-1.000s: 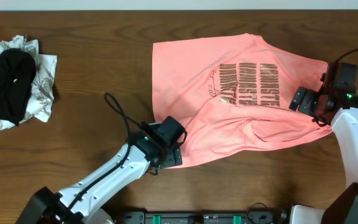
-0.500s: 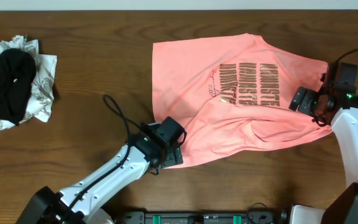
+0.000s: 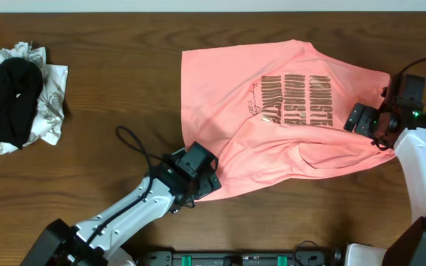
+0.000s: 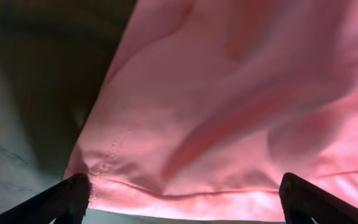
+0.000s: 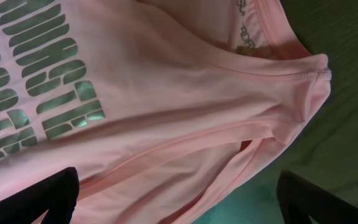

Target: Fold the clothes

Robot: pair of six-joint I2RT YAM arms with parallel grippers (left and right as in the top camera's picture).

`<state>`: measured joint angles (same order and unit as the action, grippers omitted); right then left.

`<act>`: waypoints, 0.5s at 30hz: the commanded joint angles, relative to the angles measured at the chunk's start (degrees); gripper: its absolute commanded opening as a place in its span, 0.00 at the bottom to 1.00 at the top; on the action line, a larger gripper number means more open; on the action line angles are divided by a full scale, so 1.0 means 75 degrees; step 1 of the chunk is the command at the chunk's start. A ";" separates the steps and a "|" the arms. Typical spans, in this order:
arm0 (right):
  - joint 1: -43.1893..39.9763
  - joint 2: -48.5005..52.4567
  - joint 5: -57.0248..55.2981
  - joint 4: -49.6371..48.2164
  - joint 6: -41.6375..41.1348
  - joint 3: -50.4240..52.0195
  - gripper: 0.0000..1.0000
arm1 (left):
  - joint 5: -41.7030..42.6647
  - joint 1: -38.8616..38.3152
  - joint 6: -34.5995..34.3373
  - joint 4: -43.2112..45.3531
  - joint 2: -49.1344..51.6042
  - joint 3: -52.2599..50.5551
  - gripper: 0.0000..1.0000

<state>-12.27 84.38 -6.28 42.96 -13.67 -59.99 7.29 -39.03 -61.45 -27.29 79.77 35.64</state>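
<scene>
Limp, light pink T-shirt (image 3: 272, 125) — pinch hem corner, shoulder seam; left end effector (image 3: 204, 182) and right end effector (image 3: 362, 118) gape, empty.

T-shirt (image 3: 287, 125) on table (image 3: 124, 89), right side; garment pile (image 3: 13, 96) far left.

Overhead, the light is soft and even and the picture sharp, with faint shadows in the folds of the T-shirt (image 3: 228, 89) on the dark counter (image 3: 124, 89); the left wrist view is close, soft-focused and murky at its left side, the right wrist view crisper, its lettering (image 5: 42, 68) glinting.
</scene>
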 commanded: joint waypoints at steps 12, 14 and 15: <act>0.0012 0.0052 -0.0099 0.0012 -0.0143 0.0029 0.99 | 0.0026 0.0146 -0.0428 0.0108 0.0047 -0.0082 0.92; 0.0012 0.0052 -0.0099 0.0012 -0.0146 0.0029 0.99 | 0.0026 0.0146 -0.0425 0.0105 0.0047 -0.0082 0.90; 0.0012 0.0052 -0.0099 0.0009 -0.0146 0.0029 0.99 | 0.0023 0.0146 -0.0425 0.0082 0.0047 -0.0082 0.88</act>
<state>-12.27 84.38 -6.26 42.98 -13.67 -59.99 7.75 -38.24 -64.53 -26.57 79.77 35.46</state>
